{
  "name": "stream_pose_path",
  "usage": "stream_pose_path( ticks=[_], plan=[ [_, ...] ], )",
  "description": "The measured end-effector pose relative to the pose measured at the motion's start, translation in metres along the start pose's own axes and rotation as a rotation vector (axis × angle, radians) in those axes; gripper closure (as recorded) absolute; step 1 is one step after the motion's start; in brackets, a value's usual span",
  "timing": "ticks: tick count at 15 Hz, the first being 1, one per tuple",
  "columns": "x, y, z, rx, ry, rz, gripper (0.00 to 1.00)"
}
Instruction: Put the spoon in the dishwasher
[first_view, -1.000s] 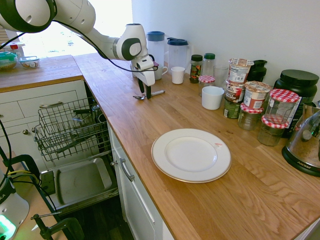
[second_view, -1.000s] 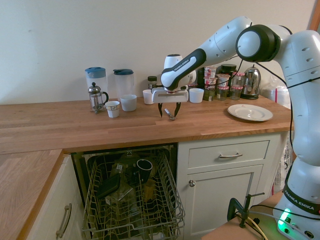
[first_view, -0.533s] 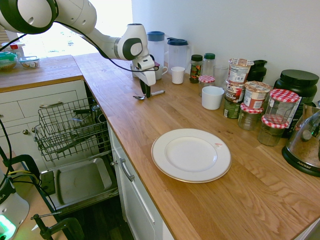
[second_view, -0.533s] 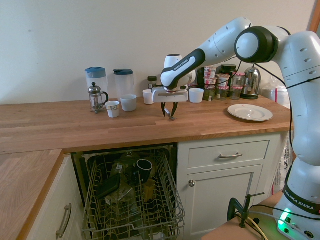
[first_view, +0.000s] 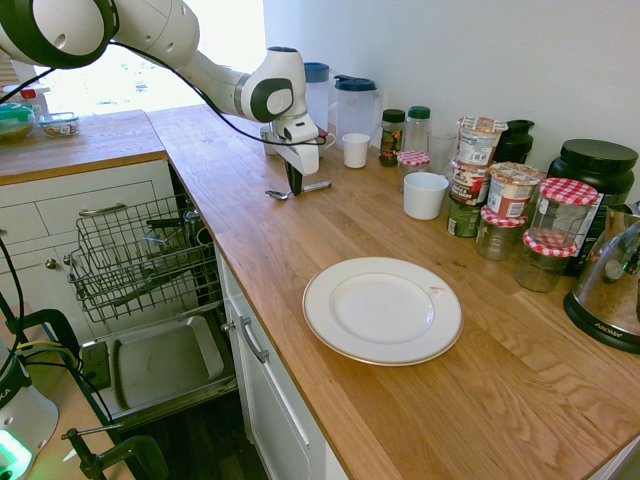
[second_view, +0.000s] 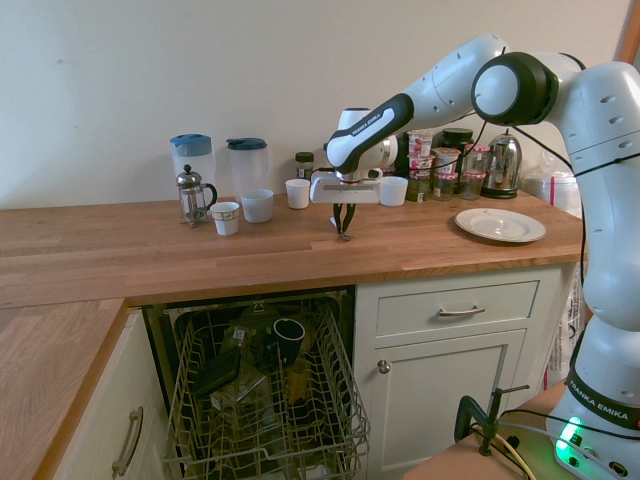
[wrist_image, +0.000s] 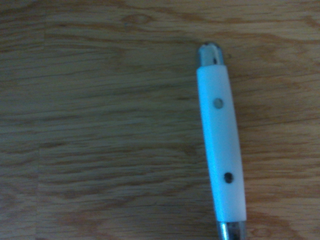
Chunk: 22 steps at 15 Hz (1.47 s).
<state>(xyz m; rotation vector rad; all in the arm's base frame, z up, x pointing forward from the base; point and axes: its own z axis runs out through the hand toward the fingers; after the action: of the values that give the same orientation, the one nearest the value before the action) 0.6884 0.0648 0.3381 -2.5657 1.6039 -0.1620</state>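
Since the earlier frame my gripper's (second_view: 343, 234) fingers have drawn together — nearly closed around the spoon (first_view: 298, 191), though I cannot tell whether they grip it. The spoon lies on the worktop (first_view: 230, 203) near its front edge, beyond the plate (first_view: 382, 311) — the dishwasher's rack (second_view: 265, 400) stands out below that edge.

Exterior views face the counter from the front and one end; wrist, close above.

The arm (second_view: 420, 100) is being clad in glossy white, its rounded joints being ringed and capped in black. Brand lettering is being carried on the forearm and base (second_view: 598, 420), where a green light is being shown, and a thin black cable (first_view: 215, 112) is being strung alongside. Two slim black fingers (second_view: 349, 217) are being borne beneath a wide white hand (second_view: 345, 189).
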Motion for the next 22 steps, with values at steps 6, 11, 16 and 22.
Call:
stream_pose_path(
  ticks=[6, 11, 16, 22],
  plan=[
    [-0.043, 0.008, -0.077, 0.027, -0.098, -0.014, 1.00],
    [-0.187, 0.046, -0.110, 0.038, -0.103, -0.011, 1.00],
    [-0.309, 0.105, -0.049, 0.037, -0.103, 0.003, 1.00],
    [-0.365, 0.164, 0.008, -0.012, -0.129, -0.024, 1.00]
  ],
)
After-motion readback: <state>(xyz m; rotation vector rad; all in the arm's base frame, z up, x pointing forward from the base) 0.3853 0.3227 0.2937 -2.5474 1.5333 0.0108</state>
